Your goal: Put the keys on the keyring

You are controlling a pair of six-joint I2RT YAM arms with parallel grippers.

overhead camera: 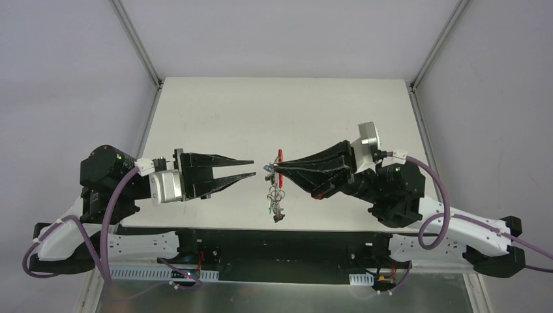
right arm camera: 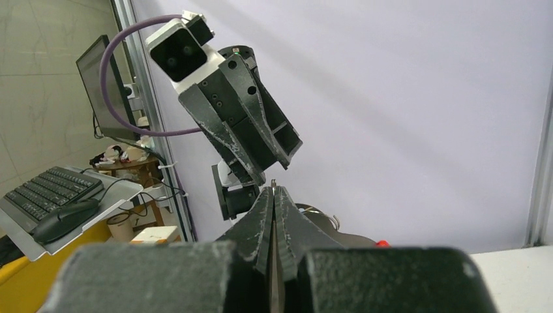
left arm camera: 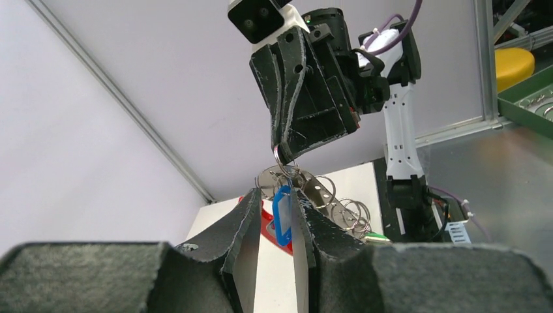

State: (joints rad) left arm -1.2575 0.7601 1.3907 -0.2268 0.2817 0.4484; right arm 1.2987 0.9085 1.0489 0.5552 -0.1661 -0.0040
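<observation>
My right gripper is shut on a silver ring of the keyring and holds the bunch above the table. The red clip sticks up behind its tips. The chain of rings hangs down, with small keys at the bottom. My left gripper is open, with its tips just left of the bunch. In the left wrist view the blue key hangs between my open fingers, below the grey flat piece. In the right wrist view my fingers are pressed together, with a bit of ring at the tip.
The white table has metal frame posts at its back corners. Off the table in the wrist views are a green bin, a yellow object, and a monitor with a keyboard.
</observation>
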